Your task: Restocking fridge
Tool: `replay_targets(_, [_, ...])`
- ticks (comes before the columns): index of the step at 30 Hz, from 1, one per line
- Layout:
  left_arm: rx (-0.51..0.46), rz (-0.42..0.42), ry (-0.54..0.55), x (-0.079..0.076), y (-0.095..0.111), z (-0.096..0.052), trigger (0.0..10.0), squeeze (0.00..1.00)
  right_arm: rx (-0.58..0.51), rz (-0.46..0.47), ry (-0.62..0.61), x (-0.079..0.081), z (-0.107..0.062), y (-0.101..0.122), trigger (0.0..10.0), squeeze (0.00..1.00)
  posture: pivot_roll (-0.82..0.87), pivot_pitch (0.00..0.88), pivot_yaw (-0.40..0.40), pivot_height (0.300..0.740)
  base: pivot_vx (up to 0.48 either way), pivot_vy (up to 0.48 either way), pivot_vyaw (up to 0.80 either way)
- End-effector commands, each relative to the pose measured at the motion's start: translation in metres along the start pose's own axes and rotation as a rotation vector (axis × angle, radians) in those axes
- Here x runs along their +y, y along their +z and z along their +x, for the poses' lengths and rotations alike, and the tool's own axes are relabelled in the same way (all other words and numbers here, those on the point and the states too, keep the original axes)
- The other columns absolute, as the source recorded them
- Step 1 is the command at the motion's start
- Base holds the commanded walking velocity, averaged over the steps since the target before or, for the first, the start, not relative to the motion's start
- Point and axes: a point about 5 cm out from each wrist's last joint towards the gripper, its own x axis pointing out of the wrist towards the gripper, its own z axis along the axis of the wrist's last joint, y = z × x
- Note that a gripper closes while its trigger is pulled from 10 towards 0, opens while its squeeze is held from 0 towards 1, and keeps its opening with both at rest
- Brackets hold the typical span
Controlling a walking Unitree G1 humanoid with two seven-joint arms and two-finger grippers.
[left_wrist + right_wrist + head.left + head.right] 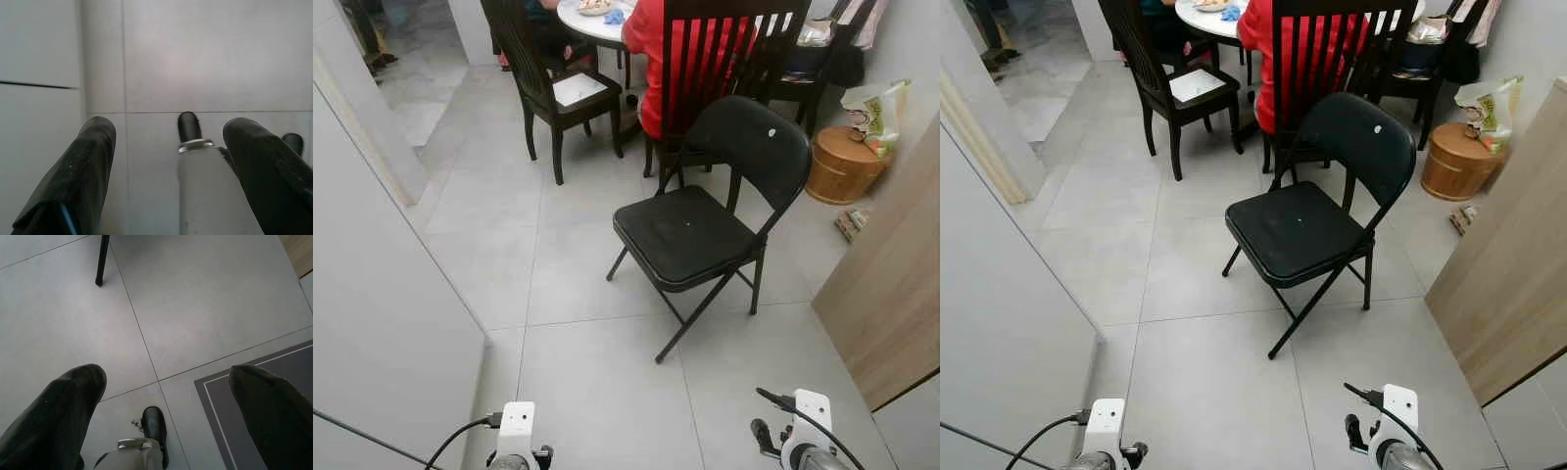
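A tall white panel (382, 323) with a dark seam low down stands close on my left; whether it is the fridge I cannot tell. It also appears beside the tiled floor as the white panel (39, 73). My left gripper (171, 129) hangs low over the grey tiles, open, with nothing between its fingers (93, 161). My right gripper (168, 374) hangs the same way, open and empty, above a tile joint. Both wrists (514, 441) show at the lower edge of the head views. No goods for stocking are in sight.
A black folding chair (690, 230) stands on the tiles straight ahead. Behind it a person in red (651, 59) sits at a white table (582, 20) among dark wooden chairs (553, 88). A wooden bucket (842, 162) and a wooden cabinet side (891, 294) stand on the right. A dark mat (264, 396) lies by my foot (154, 423).
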Motion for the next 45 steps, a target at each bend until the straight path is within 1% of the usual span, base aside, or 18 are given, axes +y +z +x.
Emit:
replay_targets(1, [0.025,-0.012,0.024,0.0018,-0.0064,-0.0005,10.0,0.0,-0.004,-0.025,0.003,-0.0024,-0.0007,-0.001,10.0,0.0,-0.18,0.0,0.037,0.74,0.0,0.0,0.0])
replay_targets(2, [0.033,-0.034,0.022,0.0015,-0.0076,-0.0006,10.0,0.0,-0.018,-0.05,0.006,-0.0023,-0.0007,0.0006,10.0,0.0,-0.18,0.0,0.037,0.74,0.0,0.0,0.0])
replay_targets(3, [0.033,-0.034,0.022,0.0015,-0.0076,-0.0006,10.0,0.0,-0.018,-0.05,0.006,-0.0023,-0.0007,0.0006,10.0,0.0,-0.18,0.0,0.037,0.74,0.0,0.0,0.0])
replay_targets(4, [0.038,-0.052,0.008,0.0007,-0.0083,-0.0006,10.0,0.0,-0.02,-0.051,0.0,-0.0024,-0.0007,0.0006,10.0,0.0,-0.18,0.0,0.04,0.74,0.0,0.0,0.8])
replay_targets(7, [0.038,-0.055,-0.025,-0.0008,-0.0082,-0.0006,10.0,0.0,-0.016,-0.049,0.001,-0.002,-0.0007,-0.0001,10.0,0.0,-0.18,0.0,0.041,0.74,0.0,0.0,0.8])
replay_targets(13, [0.026,-0.058,-0.054,-0.0024,-0.0063,-0.0006,10.0,0.0,-0.012,-0.051,0.004,-0.0015,-0.0005,0.0002,10.0,0.0,-0.18,0.0,0.04,0.74,0.0,0.0,0.8])
replay_targets(18, [0.022,-0.025,-0.082,-0.0036,-0.0039,-0.0003,10.0,0.0,-0.01,-0.046,0.008,-0.0014,-0.0004,0.0014,10.0,0.0,-0.18,0.0,0.036,0.74,0.0,0.0,0.8])
replay_targets(25, [0.022,-0.019,-0.084,-0.0033,-0.0026,-0.0002,10.0,0.0,-0.008,-0.044,0.011,-0.0011,-0.0002,0.0023,10.0,0.0,-0.18,0.0,0.039,0.74,0.0,0.0,0.8])
replay_targets(29, [0.025,0.0,-0.094,-0.0035,-0.0019,-0.0001,10.0,0.0,-0.007,-0.042,0.015,-0.0008,-0.0001,0.0027,10.0,0.0,-0.17,0.0,0.035,0.74,0.0,0.0,0.8])
replay_targets(34, [0.027,-0.01,-0.09,-0.0039,-0.0017,-0.0001,10.0,0.0,-0.006,-0.044,0.014,-0.0013,-0.0001,0.0035,10.0,0.0,-0.17,0.0,0.034,0.74,0.0,0.0,0.8])
replay_targets(37, [0.03,0.004,-0.103,-0.0049,-0.0014,-0.0001,10.0,0.0,-0.006,-0.046,0.013,-0.0019,-0.0002,0.004,10.0,0.0,-0.17,0.0,0.03,0.74,0.0,0.0,0.8])
replay_targets(45, [0.03,0.007,-0.111,-0.0053,-0.001,-0.0001,10.0,0.0,-0.007,-0.048,0.013,-0.002,-0.0001,0.0045,10.0,0.0,-0.17,0.0,0.028,0.74,0.0,0.0,0.8])
